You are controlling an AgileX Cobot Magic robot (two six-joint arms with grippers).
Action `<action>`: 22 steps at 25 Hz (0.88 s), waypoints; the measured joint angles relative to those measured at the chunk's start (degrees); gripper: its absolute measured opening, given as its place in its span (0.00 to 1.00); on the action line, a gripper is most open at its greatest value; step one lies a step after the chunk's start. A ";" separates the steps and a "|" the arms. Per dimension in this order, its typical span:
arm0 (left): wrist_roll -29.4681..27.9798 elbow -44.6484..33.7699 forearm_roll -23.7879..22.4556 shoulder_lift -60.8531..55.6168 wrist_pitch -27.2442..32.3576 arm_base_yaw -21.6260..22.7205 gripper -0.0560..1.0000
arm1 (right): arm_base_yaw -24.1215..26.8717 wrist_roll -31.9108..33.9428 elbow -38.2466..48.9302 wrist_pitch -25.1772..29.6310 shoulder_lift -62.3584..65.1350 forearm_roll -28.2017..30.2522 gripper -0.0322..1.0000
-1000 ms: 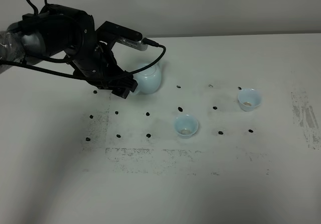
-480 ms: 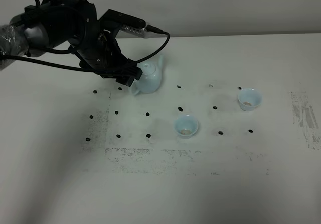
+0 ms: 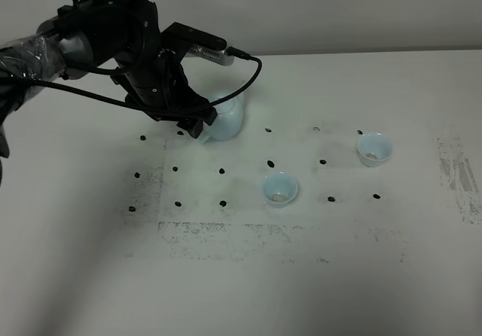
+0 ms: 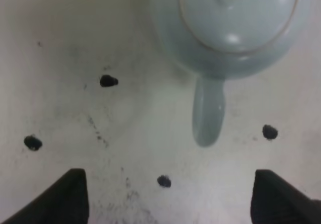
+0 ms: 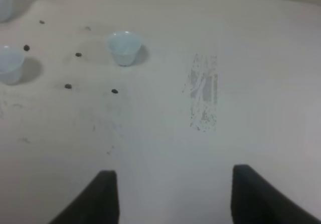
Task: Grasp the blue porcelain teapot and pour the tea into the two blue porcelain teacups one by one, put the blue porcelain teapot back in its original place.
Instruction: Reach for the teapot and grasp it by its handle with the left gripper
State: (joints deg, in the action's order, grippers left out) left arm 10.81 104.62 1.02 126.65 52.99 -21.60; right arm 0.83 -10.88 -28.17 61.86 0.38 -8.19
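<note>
Blue porcelain teapot [image 4: 235, 28]: upright on the table [image 3: 339, 276], lid [image 4: 238, 8] on, just ahead of the left gripper [image 4: 168, 199] and not touching it.
Loop handle [image 4: 207, 116]: points back toward the gripper, seen edge-on, a little off the midline between the fingertips.
Left gripper state: jaws spread wide, nothing between them.
Step in hand (my reading): closing on the handle to lift the pot.
How to do it well: shift sideways until the handle sits centred, go forward until both fingers flank the loop, clamp firmly since the glaze looks slippery, then lift level so the lid stays seated.
Near teacup [image 3: 279, 189]: well apart from the gripper, beyond the pot.
Far teacup [image 3: 374, 149]: farther out the same way; both upright, with a dim brown speck inside.
Right gripper [image 5: 170, 196]: parked well away from the pot, fingers apart, empty.
Writing: none readable, no brand or label; only black dot marks [image 3: 222, 171] on the tabletop.
</note>
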 joint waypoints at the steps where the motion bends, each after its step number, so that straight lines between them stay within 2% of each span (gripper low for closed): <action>1: 0.17 0.11 0.20 0.24 -0.05 -0.05 0.66 | 0.00 0.00 0.00 0.00 0.00 0.00 0.49; 12: 3.18 3.93 0.87 3.68 -0.11 -1.35 0.66 | 0.00 0.00 0.00 0.00 0.00 0.00 0.49; 22: 3.36 4.42 1.13 3.82 -0.12 -1.64 0.66 | 0.00 0.00 0.00 0.00 0.00 0.00 0.49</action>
State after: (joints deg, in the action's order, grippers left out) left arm 14.18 109.04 2.15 130.48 52.87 -23.24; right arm 0.83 -10.88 -28.17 61.86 0.38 -8.19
